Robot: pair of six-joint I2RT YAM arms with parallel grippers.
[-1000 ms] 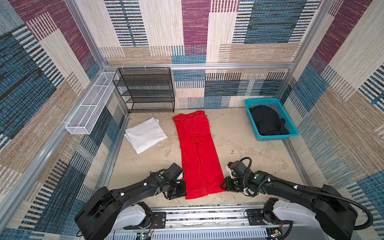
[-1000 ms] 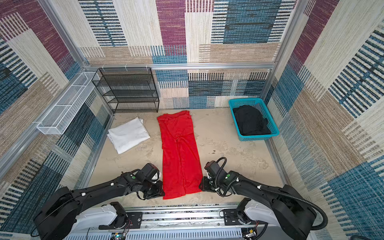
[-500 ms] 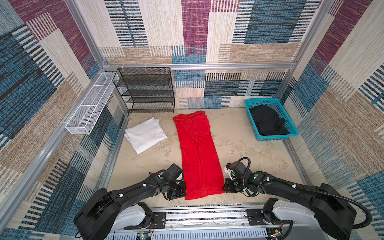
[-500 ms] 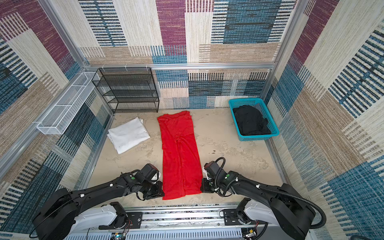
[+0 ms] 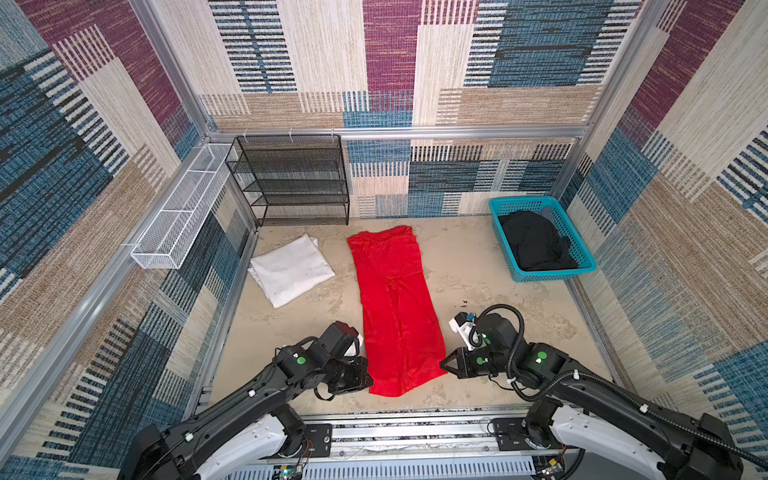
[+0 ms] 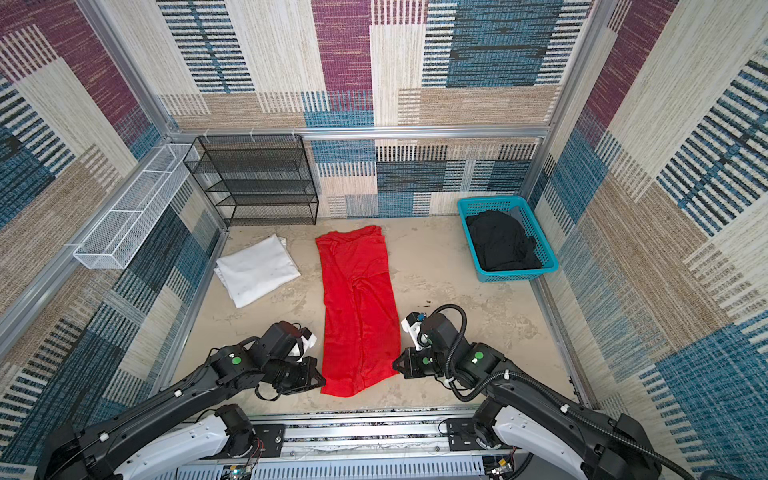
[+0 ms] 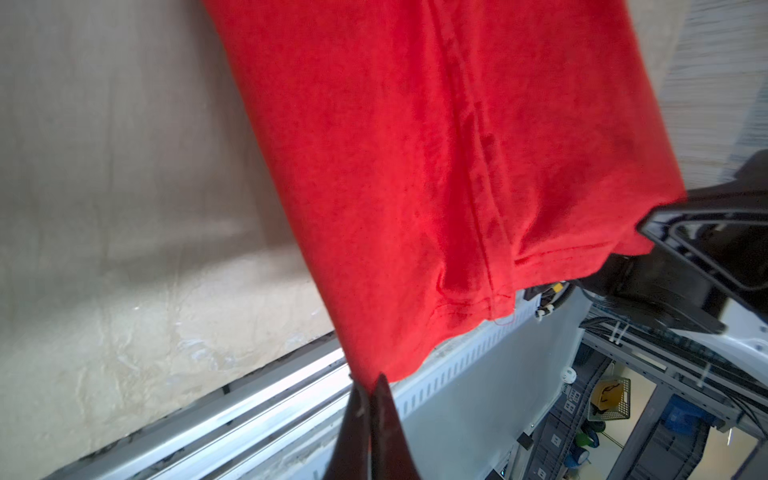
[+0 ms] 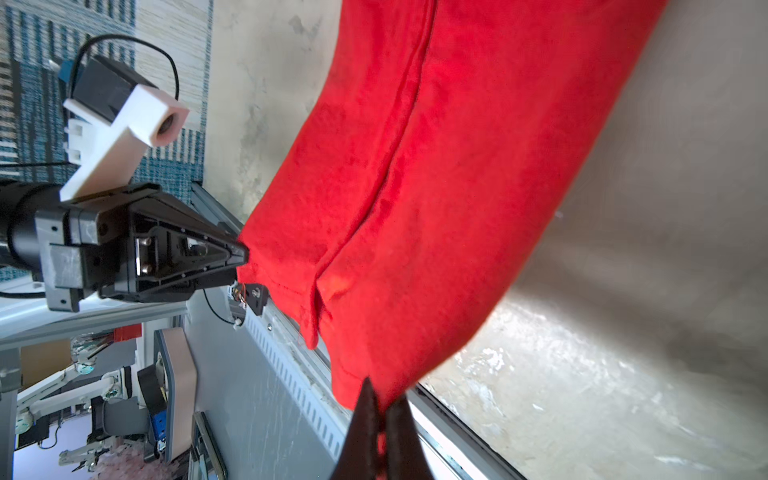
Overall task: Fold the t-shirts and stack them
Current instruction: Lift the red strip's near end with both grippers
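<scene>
1. A bright red t-shirt of soft cloth lies in the middle of the mottled beige table. It is folded lengthwise into one long, narrow strip that runs from the far side toward the robot.
2. A raised fold ridge runs down the middle of the strip. Both wrist views show the stitched hem at its near end, slightly rumpled.
3. The black left gripper sits at the near left corner of the hem, its jaws pinched together on the red cloth.
4. The black right gripper is at the near right corner, also clamped on the hem, with red cloth showing between its tips.
5. The near end is raised off the table.
6. A white t-shirt, folded into a flat rectangle, lies on the table left of the red t-shirt and apart from it.
7. A black t-shirt is bunched, unfolded, inside a teal plastic basket at the far right corner, well apart from the others.
</scene>
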